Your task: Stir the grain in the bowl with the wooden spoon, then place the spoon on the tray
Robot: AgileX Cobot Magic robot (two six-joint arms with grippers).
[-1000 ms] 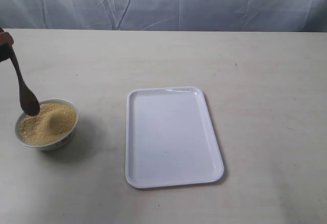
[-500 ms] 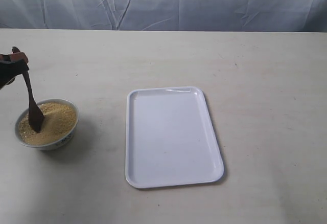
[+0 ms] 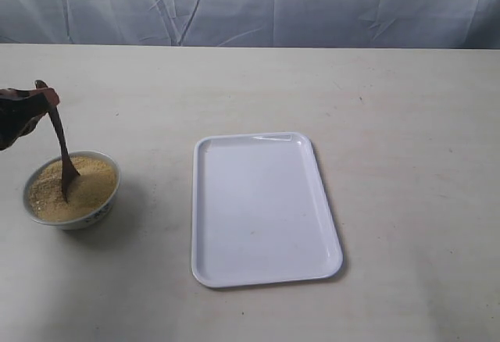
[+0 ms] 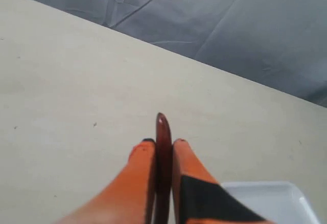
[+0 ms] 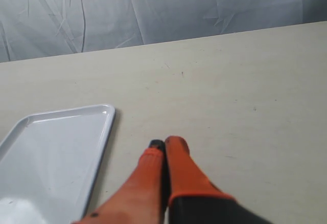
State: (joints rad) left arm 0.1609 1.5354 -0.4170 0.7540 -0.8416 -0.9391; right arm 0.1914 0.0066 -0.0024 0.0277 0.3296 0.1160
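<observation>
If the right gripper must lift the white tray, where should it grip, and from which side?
On the tray, probably the low rim of its right long edge, approached from the right. The tray lies flat on the table and is wide, so only the thin raised rim offers something to pinch.

The tip of the wooden spoon's oval end is buried in the grain (image 3: 82, 190), but much of the oval end still shows. The grain also hides the inside of the bowl (image 3: 98, 215), and the dark pattern on the bowl's near side is too small to make out. The left gripper (image 3: 43, 98) is cut off by the exterior view's left edge. In the left wrist view the handle disappears between the fingers (image 4: 138, 178), and only one corner of the tray (image 4: 271, 198) shows. The right wrist view also crops the tray, and the right gripper (image 5: 164, 144) shows only its fingers.
</observation>
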